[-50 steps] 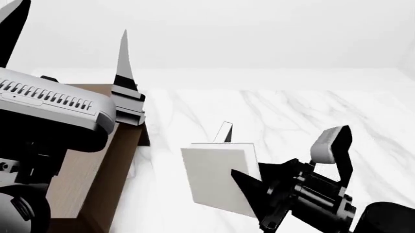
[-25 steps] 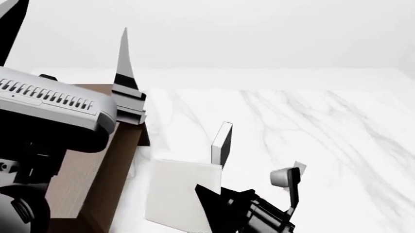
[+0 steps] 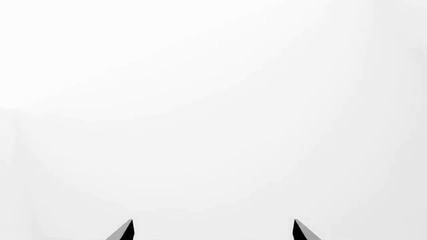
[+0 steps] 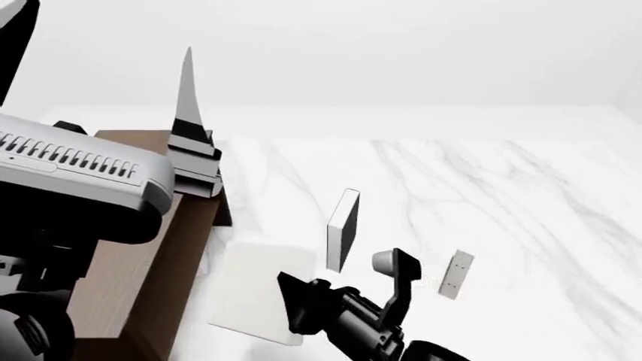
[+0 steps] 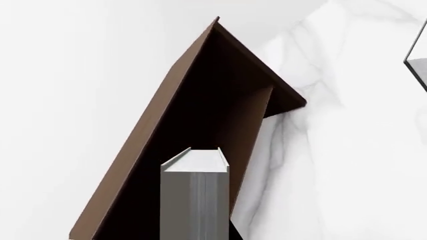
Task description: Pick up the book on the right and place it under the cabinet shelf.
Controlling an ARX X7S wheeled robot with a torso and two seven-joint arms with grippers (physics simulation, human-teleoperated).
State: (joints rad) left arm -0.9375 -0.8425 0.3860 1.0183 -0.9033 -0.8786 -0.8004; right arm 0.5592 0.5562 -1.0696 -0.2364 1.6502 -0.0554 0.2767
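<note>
book (image 4: 251, 293): pale grey, plain cover, held low over the marble table just beside the cabinet's open side. In the right wrist view its edge (image 5: 195, 200) points straight at the dark cabinet opening.
book contact: whether its lower edge touches the table can't be told from the head view.
right gripper (image 4: 301, 304): clamped on the book's right edge; black fingers reach onto the cover. Wrist camera housing stands up behind it.
cabinet shelf (image 4: 150, 263): dark brown wood grain, at the left of the head view, partly hidden by the left arm. In the right wrist view its interior (image 5: 200, 115) is dark, with a brown inner board visible against the far side.
book vs cabinet: close to the opening, not clearly inside; depth can't be told.
left gripper (image 3: 212, 231): raised above the cabinet top, fingers spread wide apart, nothing between them. Wrist view shows only two black fingertips against blank white.
black-covered book (image 4: 342, 229): standing upright on the table, white pages facing up, behind the right gripper and apart from it.
small pale book (image 4: 456, 274): upright, small dots on its spine, right of the black-covered one, well apart.
table (image 4: 522, 210): white marble with grey veining.
</note>
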